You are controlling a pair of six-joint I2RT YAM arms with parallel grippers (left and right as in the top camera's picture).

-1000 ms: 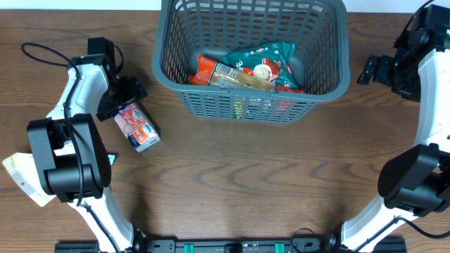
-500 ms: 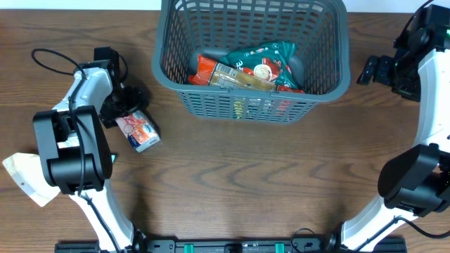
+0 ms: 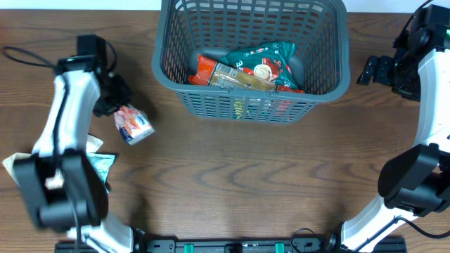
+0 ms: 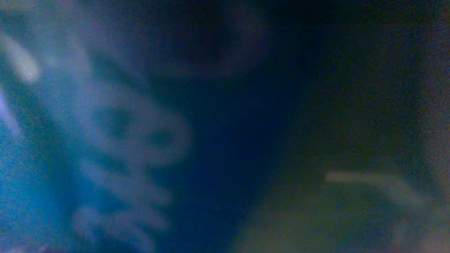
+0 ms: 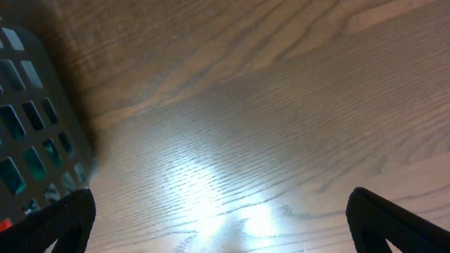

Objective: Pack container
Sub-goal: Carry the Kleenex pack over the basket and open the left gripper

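The container (image 3: 163, 73), a large dark grey lattice basket, stands at the top middle of the table with several snack packets (image 3: 247, 65) inside. To its left a small white, red and blue packet (image 3: 133, 124) hangs tilted just over the wood. My left gripper (image 3: 117, 104) is shut on its upper-left end. The left wrist view shows only the packet's blurred blue wrapper (image 4: 105, 140) pressed close to the lens, so the jaws are hidden there. My right gripper (image 3: 371, 70) is open over bare wood right of the basket, with nothing between its fingertips (image 5: 394, 218). The basket's wall (image 5: 31, 133) sits at the left edge of that view.
A teal packet (image 3: 100, 165) and a pale beige packet (image 3: 13, 167) lie near the left edge by the left arm's base. A black cable (image 3: 28, 56) loops across the upper left. The basket's front wall (image 3: 246, 107) faces the middle of the table.
My left gripper has closed on the small packet. The arm has swung left and the packet has shifted up and left with it. The right arm has stayed still.
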